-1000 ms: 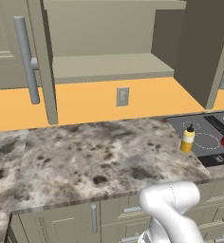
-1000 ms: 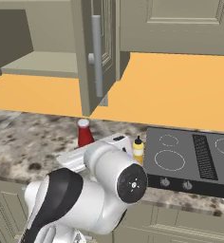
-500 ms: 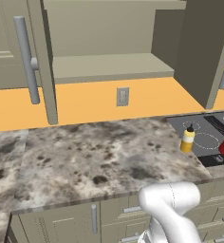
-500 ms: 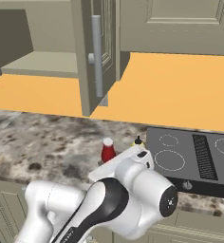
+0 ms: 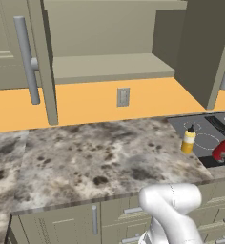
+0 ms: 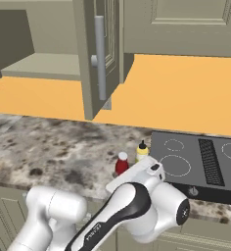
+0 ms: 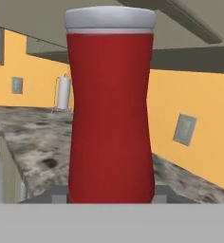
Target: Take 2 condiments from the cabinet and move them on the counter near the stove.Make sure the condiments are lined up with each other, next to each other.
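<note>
Red bottle: it sits right in front of the claw, standing tall between the two finger tips, white cap on top.
Claw: squeezed shut on the red bottle, one dark tip showing at each side of the bottle's bottom.
Yellow bottle: it stands up straight on the counter, just beside the left edge of the stove, black nozzle pointing up.
Gap that matters: in the right base view the red bottle is just beside the yellow one, a little nearer the robot and to its left.
Is red down yet: hard to tell; its bottom is hidden by the arm.
Arm: it bends low over the front edge of the counter, with the hand reaching toward the stove side.
Cabinet: doors open, shelf bare.
Next, I think: set the red one down snug next to the yellow one, in a line, then let go.
</note>
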Controlling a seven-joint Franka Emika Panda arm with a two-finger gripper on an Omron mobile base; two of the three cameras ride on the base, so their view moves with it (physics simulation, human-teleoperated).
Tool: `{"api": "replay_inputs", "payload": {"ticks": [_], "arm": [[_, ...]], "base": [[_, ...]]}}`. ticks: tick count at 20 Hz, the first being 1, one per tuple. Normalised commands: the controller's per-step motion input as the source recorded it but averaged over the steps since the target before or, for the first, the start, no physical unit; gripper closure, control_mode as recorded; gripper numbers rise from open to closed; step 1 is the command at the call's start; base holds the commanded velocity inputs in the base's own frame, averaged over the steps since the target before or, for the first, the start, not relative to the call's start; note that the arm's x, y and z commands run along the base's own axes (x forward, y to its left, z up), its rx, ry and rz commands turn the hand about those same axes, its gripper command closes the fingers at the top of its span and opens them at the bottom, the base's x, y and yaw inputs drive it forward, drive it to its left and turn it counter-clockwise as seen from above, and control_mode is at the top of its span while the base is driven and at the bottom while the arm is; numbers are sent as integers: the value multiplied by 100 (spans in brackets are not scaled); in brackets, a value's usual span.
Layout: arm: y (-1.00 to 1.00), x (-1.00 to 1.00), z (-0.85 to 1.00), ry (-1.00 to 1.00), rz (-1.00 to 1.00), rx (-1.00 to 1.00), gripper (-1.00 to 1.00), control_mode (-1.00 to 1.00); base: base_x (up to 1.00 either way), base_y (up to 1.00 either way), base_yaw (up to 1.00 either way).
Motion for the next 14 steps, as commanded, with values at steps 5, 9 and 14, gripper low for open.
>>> {"api": "replay_inputs", "payload": {"ticks": [5, 9, 14], "arm": [[-3, 28, -17, 5, 0, 0, 100, -100], [-9, 20, -15, 3, 0, 0, 100, -100], [0, 41, -36, 0, 0, 0, 100, -100]], "base": [[0, 0, 0], [0, 0, 0], [0, 0, 0]]}}
